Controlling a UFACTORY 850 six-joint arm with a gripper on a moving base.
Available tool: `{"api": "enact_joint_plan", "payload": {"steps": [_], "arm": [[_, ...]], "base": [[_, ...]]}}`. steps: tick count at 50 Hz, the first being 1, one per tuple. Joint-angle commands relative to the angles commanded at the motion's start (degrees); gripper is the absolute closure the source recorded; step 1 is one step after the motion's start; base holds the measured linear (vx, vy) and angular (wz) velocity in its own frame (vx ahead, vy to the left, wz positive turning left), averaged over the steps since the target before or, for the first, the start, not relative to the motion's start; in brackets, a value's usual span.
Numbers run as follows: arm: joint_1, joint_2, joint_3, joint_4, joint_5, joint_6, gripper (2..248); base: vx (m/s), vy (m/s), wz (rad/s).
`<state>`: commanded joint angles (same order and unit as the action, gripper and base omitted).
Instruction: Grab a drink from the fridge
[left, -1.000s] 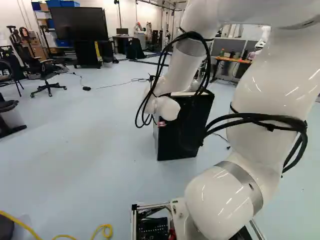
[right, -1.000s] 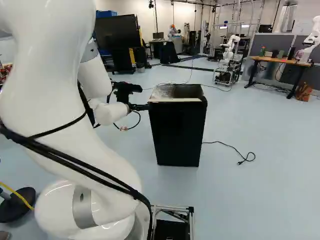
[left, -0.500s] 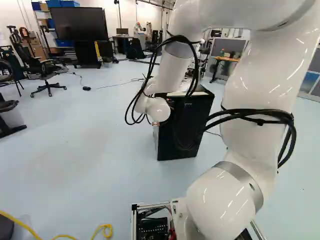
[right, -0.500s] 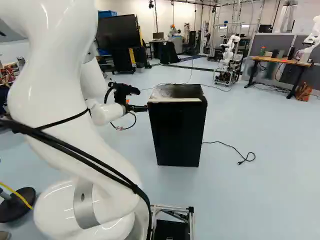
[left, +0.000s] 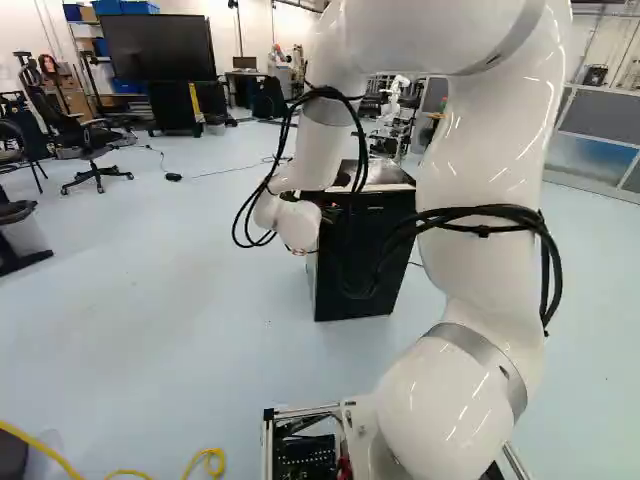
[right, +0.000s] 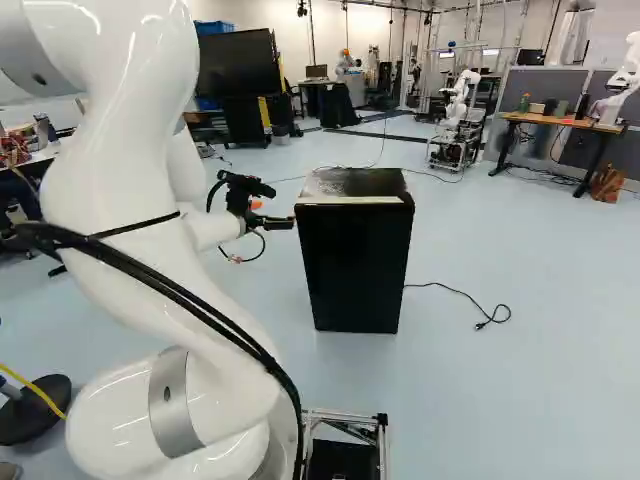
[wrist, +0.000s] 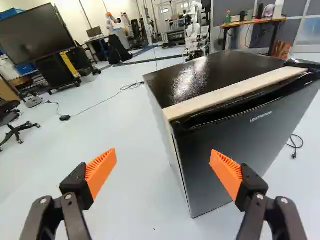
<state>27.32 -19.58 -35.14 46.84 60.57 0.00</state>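
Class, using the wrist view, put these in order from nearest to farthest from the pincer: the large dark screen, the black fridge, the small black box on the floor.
1. Black fridge: just ahead of the open pincer.
2. Small black box: on the floor, between fridge and screen.
3. Large dark screen: on its stand, beyond the box.

Shut black fridge (right: 355, 265) upright on floor (right: 520, 400)

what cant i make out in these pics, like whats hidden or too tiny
- Any drinks inside the fridge: all views, hidden by its shut door.
- Where the cord starts: right base view, hidden behind the fridge.
- Tips of the hand: left base view, lost between the arm and the dark fridge.
- Labels on the far desk's items: right base view, too small.
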Motion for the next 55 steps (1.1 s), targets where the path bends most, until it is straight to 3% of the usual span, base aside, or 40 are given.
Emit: {"api": "enact_joint_plan", "payload": {"steps": [32, 55], "arm": [[3.93, -6.77, -7.04, 13.82, 8.18, 0.0, 3], [3.64, -12.83, -11.77, 22.62, 12.04, 0.0, 3]], "base": [[0.0, 0.0, 0.0], [0.0, 0.0, 0.0]]}}
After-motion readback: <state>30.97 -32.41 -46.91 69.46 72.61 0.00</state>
